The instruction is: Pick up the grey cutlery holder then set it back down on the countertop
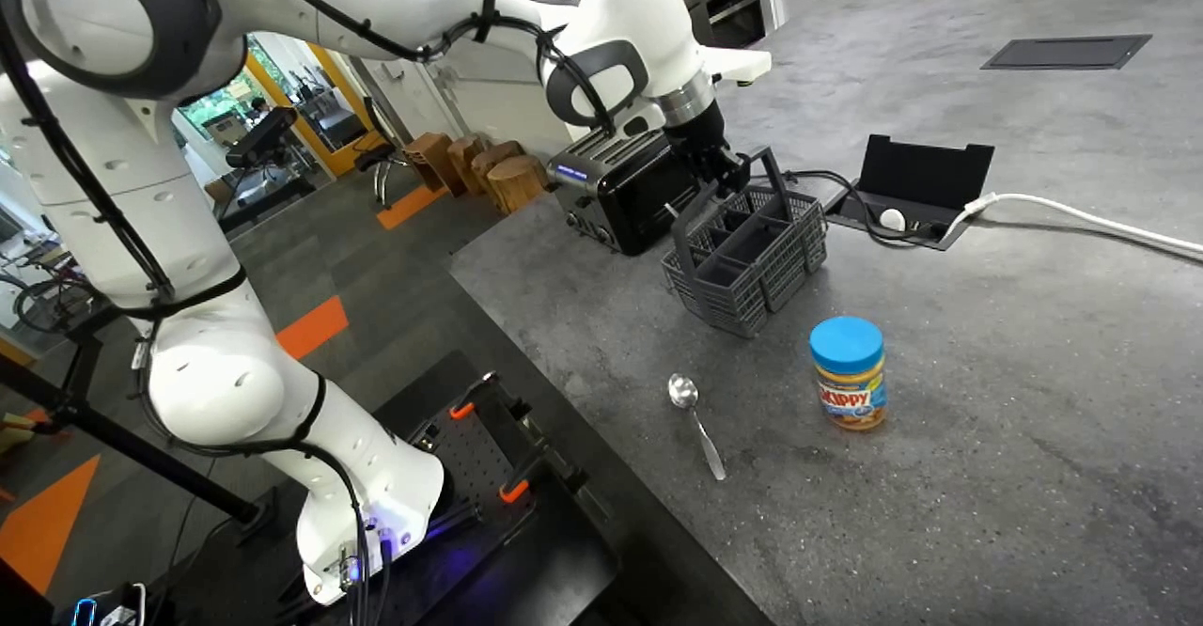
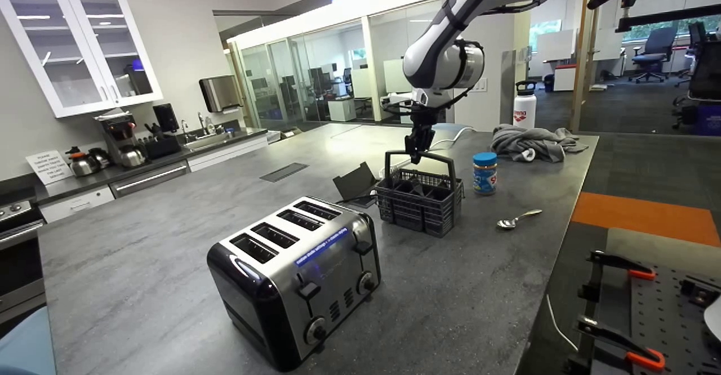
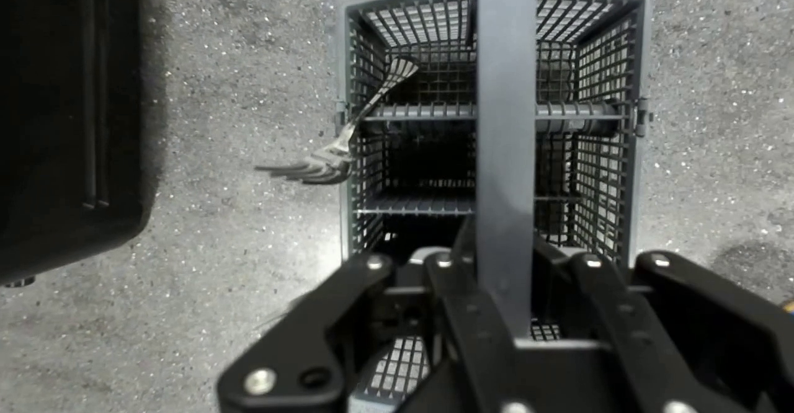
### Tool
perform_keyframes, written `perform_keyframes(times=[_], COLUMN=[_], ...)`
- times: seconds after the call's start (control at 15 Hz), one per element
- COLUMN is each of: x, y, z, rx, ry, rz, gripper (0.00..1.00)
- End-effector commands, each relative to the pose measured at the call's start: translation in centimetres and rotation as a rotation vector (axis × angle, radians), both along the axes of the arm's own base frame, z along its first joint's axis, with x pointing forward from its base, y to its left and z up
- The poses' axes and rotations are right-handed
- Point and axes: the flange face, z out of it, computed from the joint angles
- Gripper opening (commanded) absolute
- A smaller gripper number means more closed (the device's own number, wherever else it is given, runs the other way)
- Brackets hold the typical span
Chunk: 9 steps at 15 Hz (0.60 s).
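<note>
The dark grey cutlery holder (image 1: 747, 302) is upright on the countertop (image 1: 996, 476); I cannot tell whether its base is slightly raised. It also shows in an exterior view (image 2: 417, 213). In the wrist view its handle (image 3: 505, 90) runs down the middle, over the open compartments. My gripper (image 1: 731, 178) is above the holder, at the handle's top bar, as also seen in an exterior view (image 2: 415, 156). In the wrist view the gripper's fingers (image 3: 504, 245) close in on both sides of the handle; their tips are partly hidden. A fork (image 3: 329, 155) leans out over the holder's side.
A steel and black toaster (image 2: 298, 273) stands beside the holder. A jar with a blue lid (image 1: 848, 372) and a spoon (image 1: 695, 419) are on its other side. An open black socket box (image 1: 921, 189) with cables is close by. A grey cloth (image 2: 535, 143) lies farther off.
</note>
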Motion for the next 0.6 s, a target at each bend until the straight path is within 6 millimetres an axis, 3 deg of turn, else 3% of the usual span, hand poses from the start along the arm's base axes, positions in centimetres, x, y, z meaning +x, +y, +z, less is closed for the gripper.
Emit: perform_keyframes(times=[0.0, 0.07, 0.13, 0.2, 0.53], x=[1.1, 1.2, 1.3, 1.3, 0.4], y=[0.4, 0.7, 1.0, 1.4, 3.1], z=[0.5, 0.5, 0.7, 1.0, 4.0], rx=[0.010, 0.012, 0.017, 0.018, 0.006], ry=[0.008, 0.008, 0.007, 0.008, 0.001], rz=[-0.019, -0.020, -0.019, -0.012, 0.039], gripper=[0.03, 0.03, 0.35, 0.36, 0.73])
